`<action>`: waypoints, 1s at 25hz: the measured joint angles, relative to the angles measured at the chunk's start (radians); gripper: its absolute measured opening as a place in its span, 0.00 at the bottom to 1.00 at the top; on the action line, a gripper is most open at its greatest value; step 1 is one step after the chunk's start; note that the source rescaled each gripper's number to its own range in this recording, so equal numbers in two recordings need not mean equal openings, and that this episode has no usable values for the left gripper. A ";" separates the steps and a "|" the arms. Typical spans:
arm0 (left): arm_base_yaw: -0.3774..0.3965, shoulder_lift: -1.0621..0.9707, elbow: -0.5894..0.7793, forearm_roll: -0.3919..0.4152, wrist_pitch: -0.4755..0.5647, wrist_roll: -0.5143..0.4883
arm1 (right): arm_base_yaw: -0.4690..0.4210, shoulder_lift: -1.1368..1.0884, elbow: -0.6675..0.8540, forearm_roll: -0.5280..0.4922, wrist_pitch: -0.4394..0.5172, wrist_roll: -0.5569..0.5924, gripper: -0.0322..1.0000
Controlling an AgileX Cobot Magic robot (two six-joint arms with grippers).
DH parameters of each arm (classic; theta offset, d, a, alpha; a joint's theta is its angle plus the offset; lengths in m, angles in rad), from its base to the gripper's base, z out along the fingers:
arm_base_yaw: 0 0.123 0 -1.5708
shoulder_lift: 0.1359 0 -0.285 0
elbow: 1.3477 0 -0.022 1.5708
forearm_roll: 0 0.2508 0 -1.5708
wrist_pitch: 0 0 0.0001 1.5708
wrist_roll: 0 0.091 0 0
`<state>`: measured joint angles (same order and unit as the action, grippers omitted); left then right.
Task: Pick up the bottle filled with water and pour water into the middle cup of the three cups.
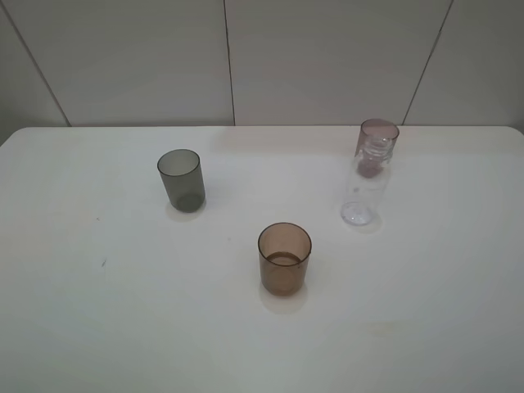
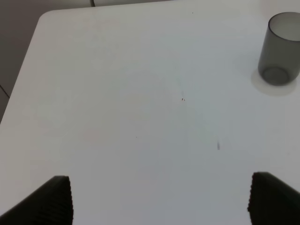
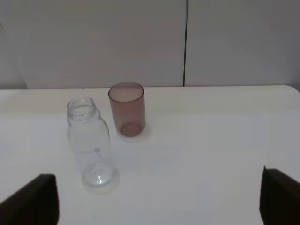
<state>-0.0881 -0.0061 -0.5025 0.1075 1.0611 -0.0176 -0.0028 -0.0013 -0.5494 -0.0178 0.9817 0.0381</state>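
Observation:
The clear, capless bottle [image 1: 366, 184] stands upright on the white table [image 1: 98, 327], right of centre, just in front of the pinkish-mauve cup [image 1: 377, 139]. The amber-brown middle cup [image 1: 284, 258] stands nearer the front, at the centre. The smoky grey cup [image 1: 181, 179] stands to the left. No arm shows in the exterior high view. My left gripper [image 2: 161, 199] is open and empty over bare table, with the grey cup [image 2: 280, 49] ahead of it to one side. My right gripper [image 3: 157, 199] is open and empty, with the bottle [image 3: 90, 145] and the pinkish-mauve cup [image 3: 127, 110] ahead of it.
A light panelled wall [image 1: 327, 57] runs behind the table's far edge. The table's rounded far left corner [image 2: 44, 16] shows in the left wrist view. Small dark specks [image 1: 103, 262] mark the tabletop on the left.

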 joint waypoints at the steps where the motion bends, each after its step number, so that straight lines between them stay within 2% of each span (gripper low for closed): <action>1: 0.000 0.000 0.000 0.000 0.000 0.000 | 0.002 0.000 0.002 0.000 0.000 0.000 0.95; 4: 0.000 0.000 0.000 0.000 0.000 0.000 | 0.003 0.000 0.002 0.012 0.006 0.000 0.95; 10: 0.000 0.000 0.000 0.000 0.000 0.000 | 0.003 -0.001 0.032 0.018 0.077 0.000 0.95; 25: 0.000 0.000 0.000 0.000 0.000 0.000 | 0.003 -0.001 0.032 0.018 0.077 0.000 0.95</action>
<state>-0.0881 -0.0061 -0.5025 0.1075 1.0611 -0.0176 0.0000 -0.0020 -0.5171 0.0000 1.0586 0.0381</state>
